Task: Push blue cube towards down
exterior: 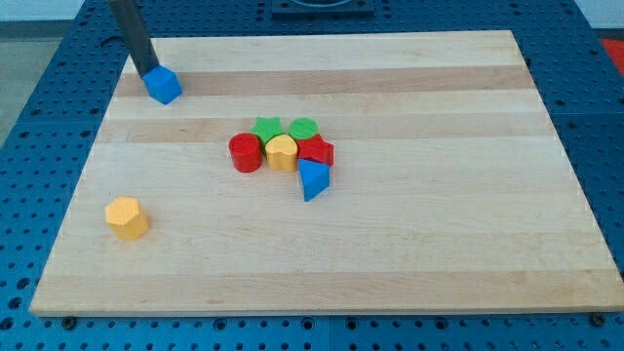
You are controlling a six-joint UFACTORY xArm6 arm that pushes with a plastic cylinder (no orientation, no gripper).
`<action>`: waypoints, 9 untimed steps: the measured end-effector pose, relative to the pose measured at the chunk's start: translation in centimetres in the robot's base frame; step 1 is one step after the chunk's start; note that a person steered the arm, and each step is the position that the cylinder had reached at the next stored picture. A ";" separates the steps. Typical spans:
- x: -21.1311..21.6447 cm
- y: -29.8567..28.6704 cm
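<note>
One wooden tabletop (409, 263) carries everything. Near its top-left corner sits the blue cube (164, 85), with the rod's tip (144, 73) touching its upper-left side; this tool has no jaws, so neither open nor closed.

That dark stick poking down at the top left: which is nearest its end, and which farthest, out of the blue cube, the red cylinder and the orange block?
Measured from my tip in the camera view:
1. Blue cube: right against the tip, at its lower right.
2. Red cylinder: mid-board, left end of the cluster.
3. Orange block: farthest, near the view's bottom left.
</note>
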State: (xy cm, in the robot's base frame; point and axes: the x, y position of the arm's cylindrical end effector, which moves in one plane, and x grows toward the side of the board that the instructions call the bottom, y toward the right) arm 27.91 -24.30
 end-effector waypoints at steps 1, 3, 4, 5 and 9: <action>3.2 3.0; 6.6 7.5; 6.1 8.5; 6.7 8.9; 6.9 6.0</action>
State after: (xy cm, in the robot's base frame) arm 34.85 -18.30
